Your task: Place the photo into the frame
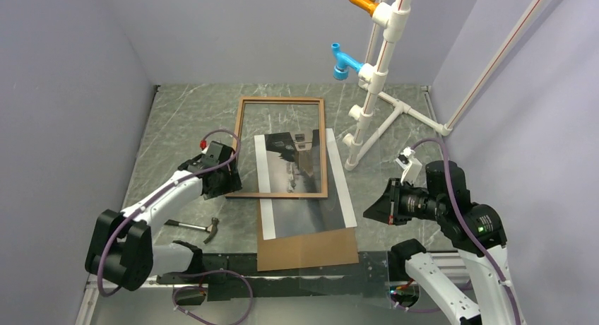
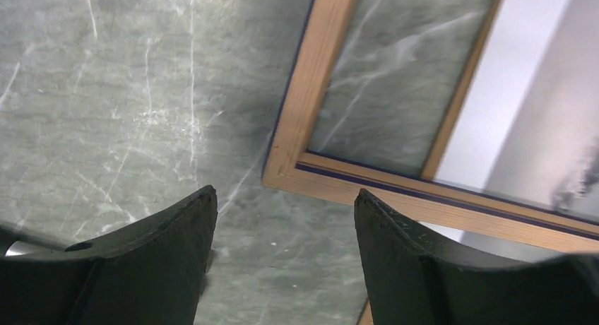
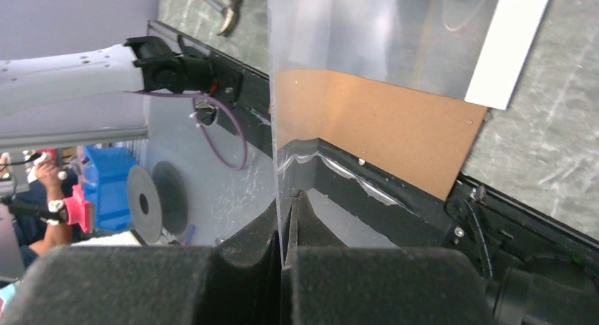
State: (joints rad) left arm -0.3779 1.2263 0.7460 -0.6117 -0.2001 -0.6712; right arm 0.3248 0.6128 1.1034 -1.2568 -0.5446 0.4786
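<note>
Wooden frame, glossy photo, matt brown board, clear sheet

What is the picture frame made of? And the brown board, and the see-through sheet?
The frame looks like wood: matte light-brown rails with fine grain. The brown board looks like fibreboard or cardboard: flat, dull, no grain. The see-through sheet in the right gripper is glass or clear plastic: shiny glare, but I can't tell which.

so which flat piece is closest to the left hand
The frame: its wooden corner lies just ahead of the left hand; the photo and brown board sit farther right.
</note>
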